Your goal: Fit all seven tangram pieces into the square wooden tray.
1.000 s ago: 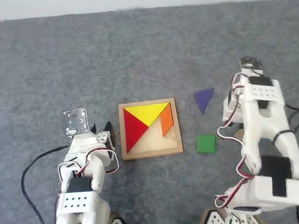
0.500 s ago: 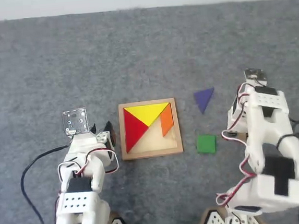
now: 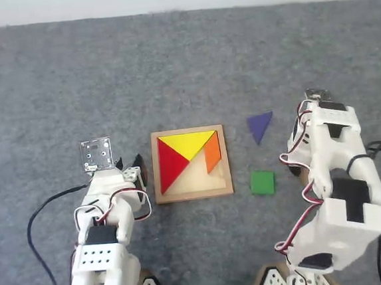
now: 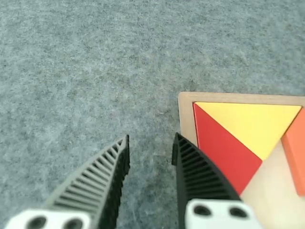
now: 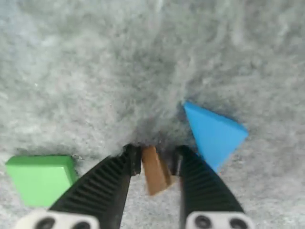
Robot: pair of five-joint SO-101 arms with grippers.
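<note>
The right gripper [image 5: 157,151] is pinching the small brown wooden tangram piece [image 5: 155,174] by its edges, between the green wooden square [image 5: 40,179] and the blue wooden triangle [image 5: 214,132]. Light, stiff and smooth, it is likely wanting a centred squeeze. The left gripper [image 4: 151,138] is hanging open beside the square wooden tray [image 4: 185,109].

Nothing legible: no writing, number, label or sign can be read on the square wooden tray [image 3: 195,195] or on anything around it.
</note>
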